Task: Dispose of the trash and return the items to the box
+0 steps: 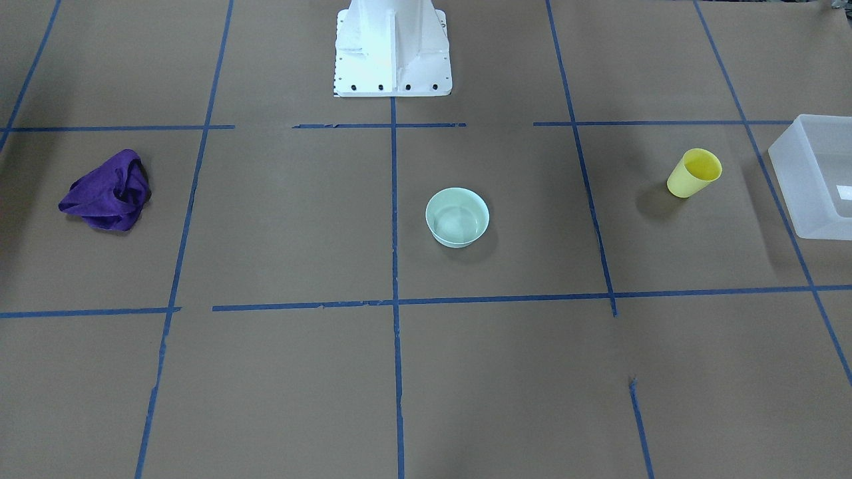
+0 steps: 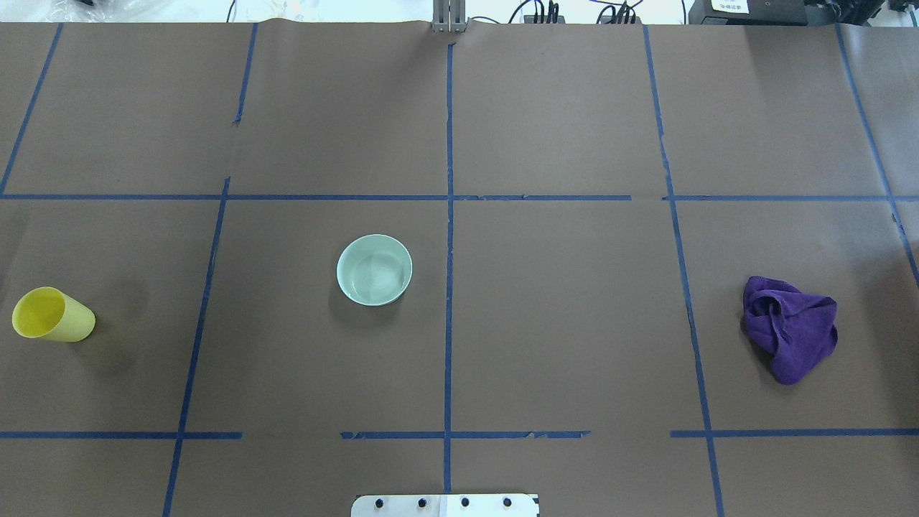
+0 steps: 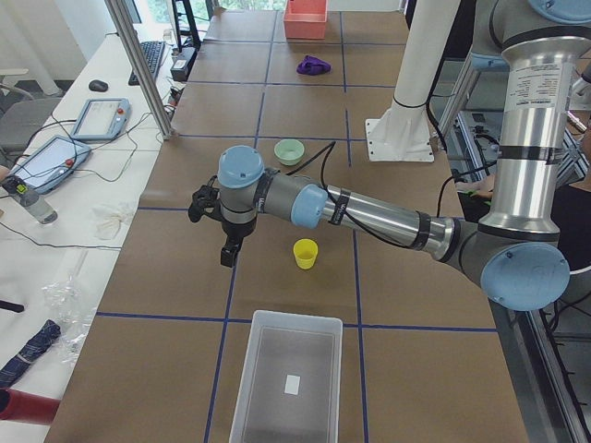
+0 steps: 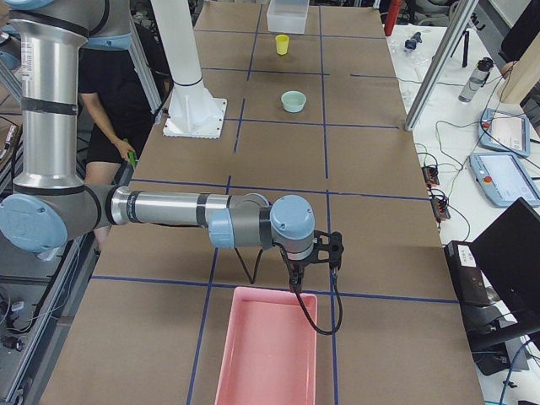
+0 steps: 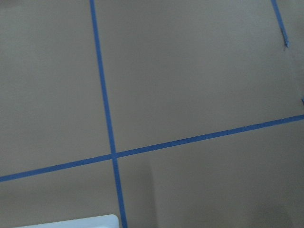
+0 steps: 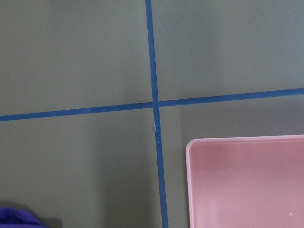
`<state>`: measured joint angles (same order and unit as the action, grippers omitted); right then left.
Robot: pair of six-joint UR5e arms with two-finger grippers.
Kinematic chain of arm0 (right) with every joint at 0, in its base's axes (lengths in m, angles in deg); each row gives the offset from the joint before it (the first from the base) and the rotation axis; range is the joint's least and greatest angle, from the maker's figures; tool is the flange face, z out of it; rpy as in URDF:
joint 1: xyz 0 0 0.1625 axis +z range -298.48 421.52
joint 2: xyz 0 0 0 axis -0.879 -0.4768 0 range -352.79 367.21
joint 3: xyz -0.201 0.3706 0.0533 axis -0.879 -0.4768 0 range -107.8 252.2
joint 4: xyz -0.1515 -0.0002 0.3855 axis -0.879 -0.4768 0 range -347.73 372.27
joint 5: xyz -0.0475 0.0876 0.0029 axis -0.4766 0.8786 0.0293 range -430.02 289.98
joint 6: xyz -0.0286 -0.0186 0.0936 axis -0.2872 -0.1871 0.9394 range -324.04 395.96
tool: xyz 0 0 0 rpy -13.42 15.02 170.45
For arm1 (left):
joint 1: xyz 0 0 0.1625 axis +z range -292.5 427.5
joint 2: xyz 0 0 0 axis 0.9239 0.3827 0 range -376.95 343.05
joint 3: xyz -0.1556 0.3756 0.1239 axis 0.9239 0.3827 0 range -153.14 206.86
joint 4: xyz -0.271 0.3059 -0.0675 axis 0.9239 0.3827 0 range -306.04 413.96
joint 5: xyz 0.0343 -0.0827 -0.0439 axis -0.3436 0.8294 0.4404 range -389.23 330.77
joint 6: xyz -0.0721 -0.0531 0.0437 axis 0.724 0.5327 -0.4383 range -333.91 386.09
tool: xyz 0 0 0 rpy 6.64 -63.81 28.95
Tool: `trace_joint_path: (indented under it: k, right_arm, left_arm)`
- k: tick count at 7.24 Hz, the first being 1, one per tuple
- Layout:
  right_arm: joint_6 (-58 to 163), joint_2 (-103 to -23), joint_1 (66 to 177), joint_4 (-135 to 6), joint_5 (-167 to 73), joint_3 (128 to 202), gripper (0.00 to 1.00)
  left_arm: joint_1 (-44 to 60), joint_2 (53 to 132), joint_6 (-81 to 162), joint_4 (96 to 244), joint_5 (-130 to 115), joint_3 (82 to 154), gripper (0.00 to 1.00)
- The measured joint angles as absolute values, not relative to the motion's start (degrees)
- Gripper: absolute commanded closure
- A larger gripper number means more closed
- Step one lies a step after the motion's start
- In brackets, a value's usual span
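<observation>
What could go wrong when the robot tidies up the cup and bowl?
The cup stands upright and looks light; a bump might tip it. The bowl is wide and smooth, so it might slip from a pinch. With a box and a pink bin, things could land in the wrong one.

the bowl (image 2: 374,270) is sitting near the middle of the table (image 2: 560,323), before the base (image 1: 393,50). the cup (image 2: 52,314) is standing well to its left, the box (image 1: 815,176) beyond at that end. the cloth (image 2: 790,327) is lying far right, the tray (image 4: 268,350) beyond it.

L arm (image 3: 369,214) horiz, L grpr (image 3: 226,251) down | R arm (image 4: 169,208) horiz, R grpr (image 4: 294,277) down | jaws unclear
</observation>
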<state>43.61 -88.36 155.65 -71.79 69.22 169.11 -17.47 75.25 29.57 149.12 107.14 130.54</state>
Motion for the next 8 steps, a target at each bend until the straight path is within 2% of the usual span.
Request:
trace_joint_path:
  k: [4, 8]
  right_arm:
    - [43.80, -88.55, 155.44, -71.51, 68.80, 172.24, 0.00]
    - [48.83, -88.65, 154.41, -71.22, 69.27, 172.75, 0.00]
  left_arm:
    - [-12.68, 74.06, 33.33, 153.05, 107.50, 130.46, 0.00]
    - [-2.14, 60.31, 61.44, 180.37, 106.26, 130.68, 0.00]
